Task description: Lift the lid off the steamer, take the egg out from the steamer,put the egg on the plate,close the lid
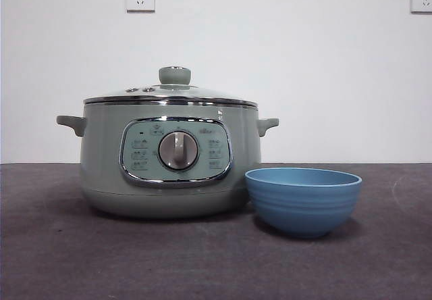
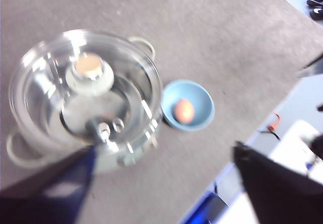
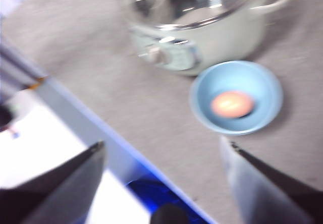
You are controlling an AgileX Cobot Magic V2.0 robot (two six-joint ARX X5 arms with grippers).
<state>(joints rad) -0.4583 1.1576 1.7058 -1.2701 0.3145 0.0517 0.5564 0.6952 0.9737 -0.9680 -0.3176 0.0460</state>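
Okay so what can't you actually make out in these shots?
- Front view: the egg is hidden by the plate wall.
- Front view: both arms are out of frame.
- Front view: the panel icons on the steamer are too small to read.
- Wrist views: motion blur smears the lid and its vent studs.

Both arms are hanging high above the table; the left gripper [image 2: 161, 183] is gaping wide; the right gripper [image 3: 161, 183] is likewise spread.
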